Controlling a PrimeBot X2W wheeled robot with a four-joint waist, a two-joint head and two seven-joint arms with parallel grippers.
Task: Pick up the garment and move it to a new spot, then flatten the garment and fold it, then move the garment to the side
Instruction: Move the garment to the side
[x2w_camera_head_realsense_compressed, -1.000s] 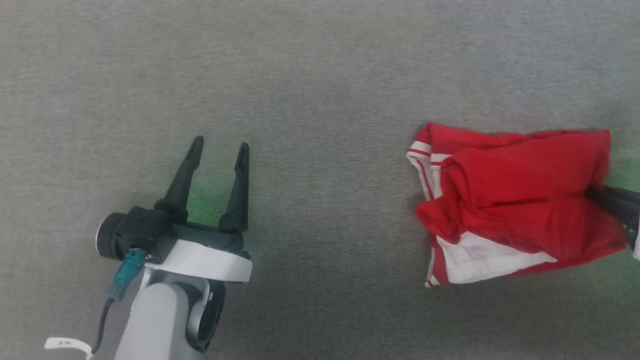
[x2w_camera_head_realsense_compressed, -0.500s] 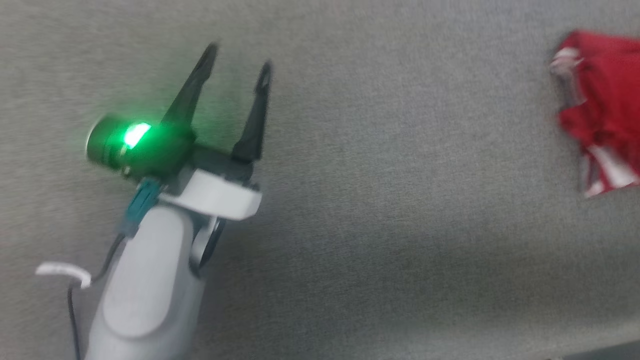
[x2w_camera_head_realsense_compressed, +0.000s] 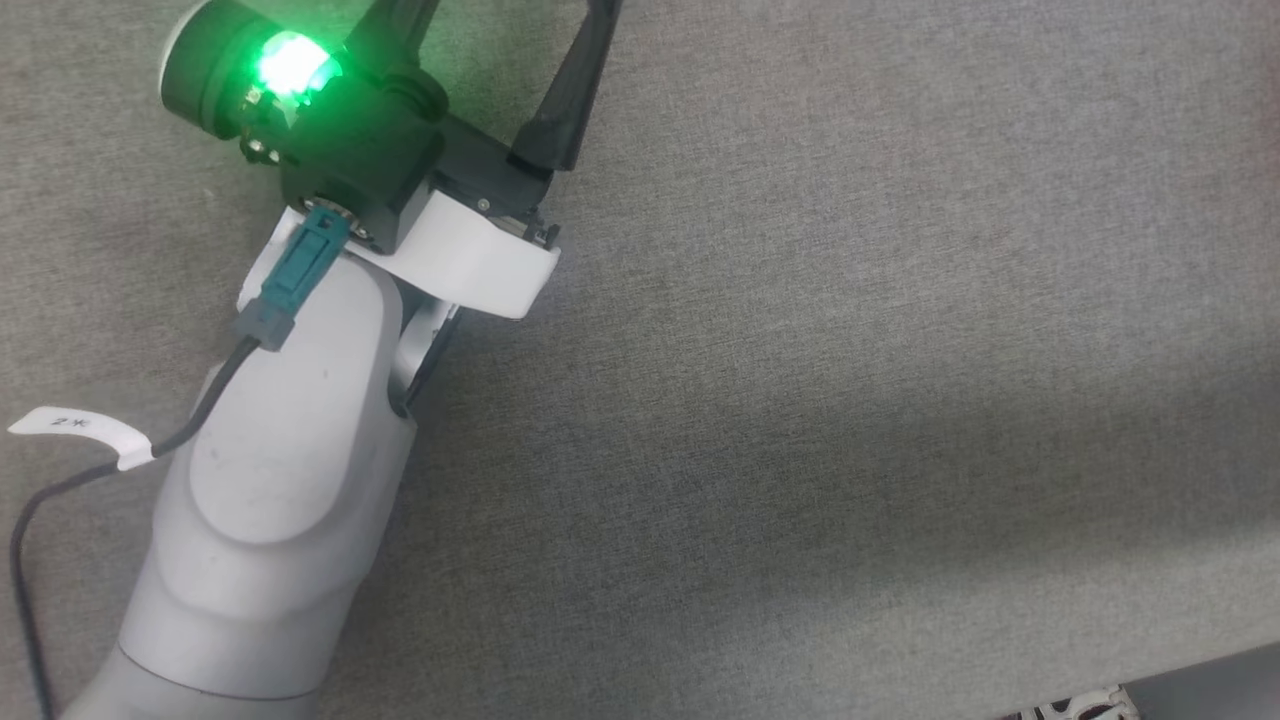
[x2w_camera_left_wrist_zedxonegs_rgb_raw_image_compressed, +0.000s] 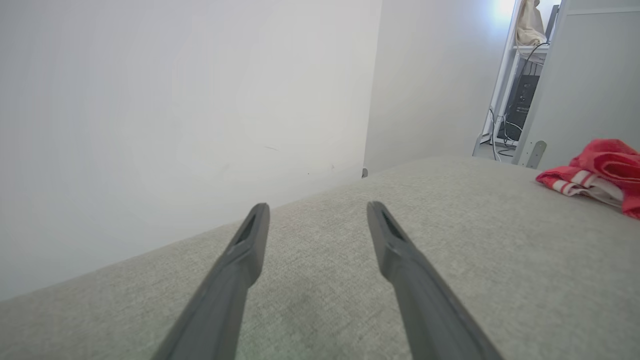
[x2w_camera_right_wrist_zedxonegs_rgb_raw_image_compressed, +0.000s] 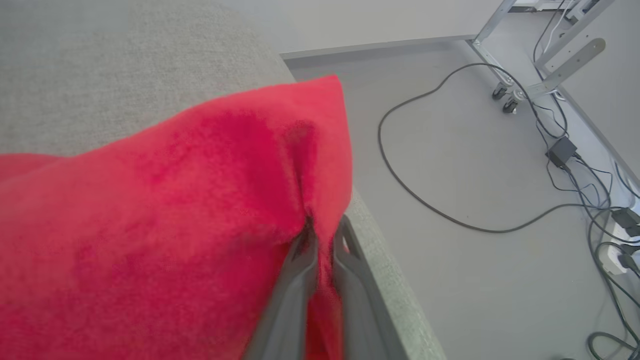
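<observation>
Red garment (x2w_camera_left_wrist_zedxonegs_rgb_raw_image_compressed: 597, 167) of soft cloth with white stripes: there is just one. It sits in a bunch on the grey cloth table (x2w_camera_left_wrist_zedxonegs_rgb_raw_image_compressed: 450, 260), far right in the left wrist view, with its striped end pointing left there. It is too crumpled to tell its long way. There are two grippers. The left gripper (x2w_camera_left_wrist_zedxonegs_rgb_raw_image_compressed: 317, 210) reaches low over the table, fingers wide apart, holding nothing. One green light (x2w_camera_head_realsense_compressed: 292, 65) glows on its wrist. The right gripper (x2w_camera_right_wrist_zedxonegs_rgb_raw_image_compressed: 325, 227) has its fingers squeezed on a red fold by the table's edge.
</observation>
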